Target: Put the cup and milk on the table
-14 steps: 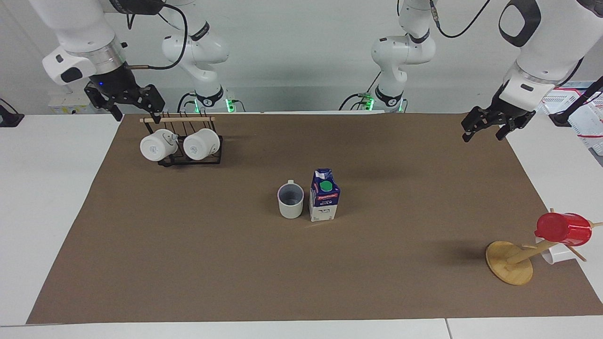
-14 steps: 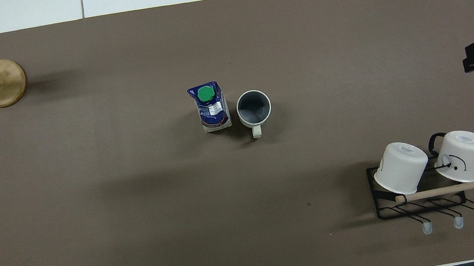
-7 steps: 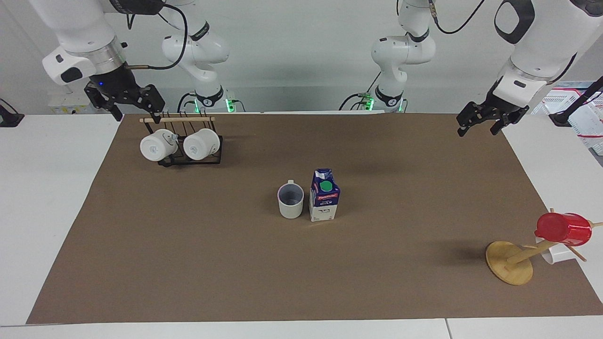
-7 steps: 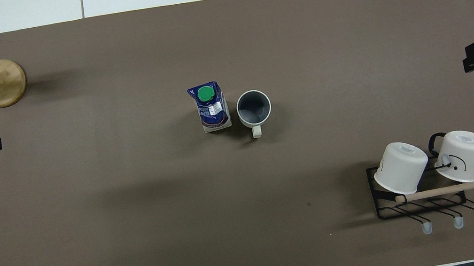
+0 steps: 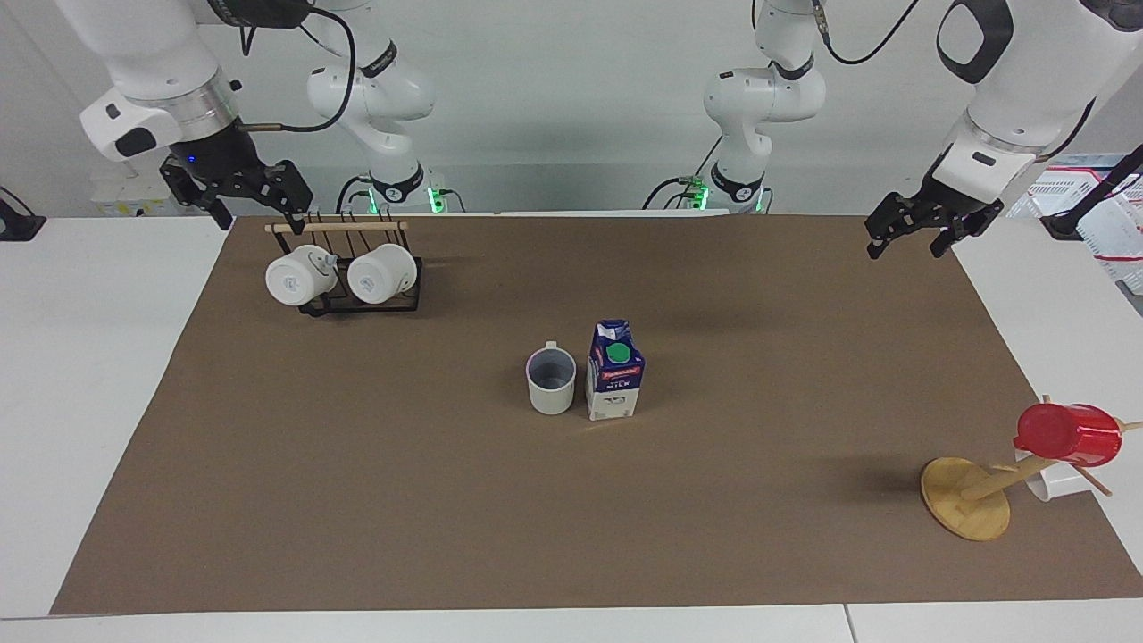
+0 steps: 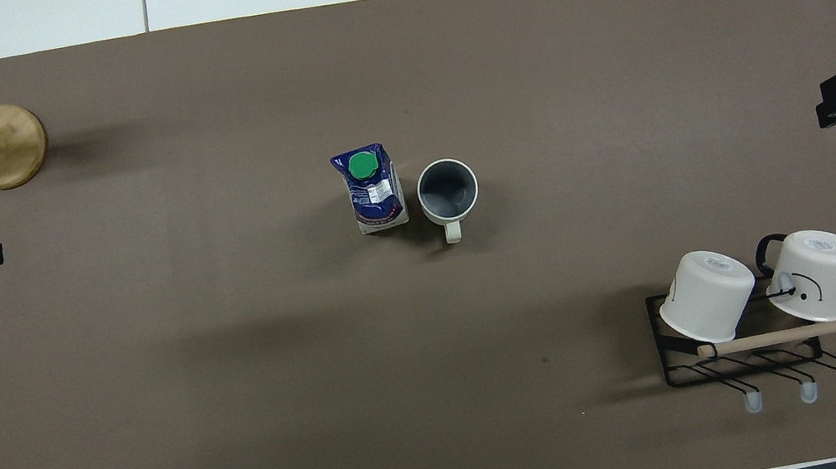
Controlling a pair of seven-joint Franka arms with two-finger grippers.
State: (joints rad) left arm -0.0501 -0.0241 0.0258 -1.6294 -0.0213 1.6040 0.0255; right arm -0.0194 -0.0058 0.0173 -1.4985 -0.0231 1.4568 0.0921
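The cream-white ceramic mug (image 5: 551,379) and the blue-and-white gable-top milk carton (image 5: 614,371) stand upright mid-mat on the white table (image 5: 80,375), carton just beside the mug toward the left arm's end; I judge both placed. The mug looks rigid, breakable and slick, best taken across the rim, its handle at twelve o'clock in the facing view; the carton looks light and squashable, best gripped on its flat sides. The left gripper (image 5: 911,239) hangs empty with fingers spread over the mat's corner, at two o'clock from the carton in that view; the right gripper (image 5: 253,204) hangs spread and empty by the black wire mug rack (image 5: 362,302).

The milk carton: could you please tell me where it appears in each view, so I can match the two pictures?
Facing view: the milk carton stands upright at the mat's middle, at the picture's centre.
Overhead view: the milk carton sits just above the picture's centre.
Shared landmark: the cup stands right beside it, toward the right arm's end.
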